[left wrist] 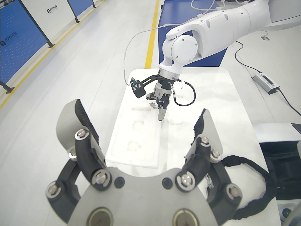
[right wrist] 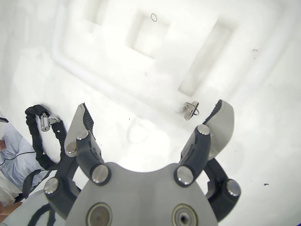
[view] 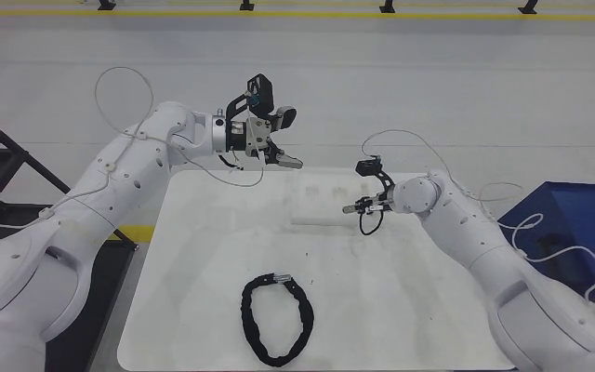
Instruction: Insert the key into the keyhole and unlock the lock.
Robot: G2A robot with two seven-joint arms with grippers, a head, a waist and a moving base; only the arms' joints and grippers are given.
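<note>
Right claw (right wrist: 150, 104), spread wide near the key (right wrist: 191, 110), hides part of the chain lock (right wrist: 44, 123); left claw (left wrist: 141, 106) also wide.

Bright, washed-out glare — fisheye-bent edges

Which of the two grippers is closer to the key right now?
The right. The right gripper hangs open close over the key, which lies on the table. The left gripper is farther off, at the table's far edge.
</note>
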